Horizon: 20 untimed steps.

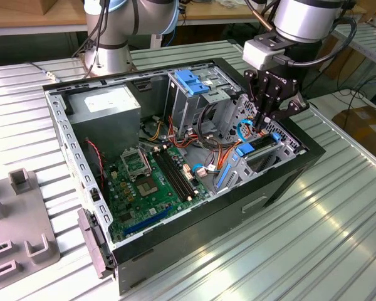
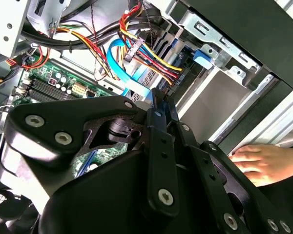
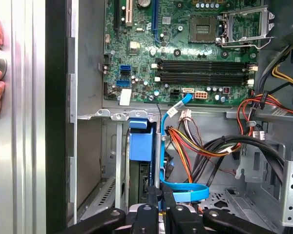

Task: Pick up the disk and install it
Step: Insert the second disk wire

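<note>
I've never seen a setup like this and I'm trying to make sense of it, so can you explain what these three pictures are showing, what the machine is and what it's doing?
This is a robot arm working inside an opened desktop computer case that lies on a ribbed metal table.

The exterior view comes from a camera off the arm and takes in the whole scene. There the black gripper reaches down into the corner of the case at the exterior view's right, at a drive bay with blue plastic parts.

The two wrist views come from cameras riding on the arm, looking past the gripper into the case. They show the green motherboard, bundles of coloured cables and a blue plastic piece just ahead of the gripper. The gripper holds a blue cable.

A person's hand is off to the side, away from the case.
</note>
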Each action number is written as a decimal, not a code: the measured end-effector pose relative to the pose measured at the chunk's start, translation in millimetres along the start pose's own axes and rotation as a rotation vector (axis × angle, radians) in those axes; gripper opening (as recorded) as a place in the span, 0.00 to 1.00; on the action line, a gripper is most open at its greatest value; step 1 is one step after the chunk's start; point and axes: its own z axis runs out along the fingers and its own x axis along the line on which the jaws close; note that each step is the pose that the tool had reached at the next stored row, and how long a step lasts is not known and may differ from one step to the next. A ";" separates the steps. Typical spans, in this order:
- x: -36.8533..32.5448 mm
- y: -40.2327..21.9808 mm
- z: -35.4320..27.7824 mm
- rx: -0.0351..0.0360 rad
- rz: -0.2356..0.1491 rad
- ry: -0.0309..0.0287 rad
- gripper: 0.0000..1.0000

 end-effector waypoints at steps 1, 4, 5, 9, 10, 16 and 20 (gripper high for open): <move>0.0 0.0 0.0 0.0000 0.000 0.0000 0.16; 0.1 0.0 0.1 0.0000 0.000 -0.0001 0.16; 0.1 0.0 0.0 0.0000 0.000 -0.0004 0.16; 2.3 0.2 0.4 0.0006 0.001 -0.0153 0.16; 4.4 0.2 0.6 0.0010 0.002 -0.0260 0.16; 9.0 0.5 1.1 0.0021 0.004 -0.0539 0.16; 22.4 1.1 3.1 0.0026 0.004 -0.0668 0.16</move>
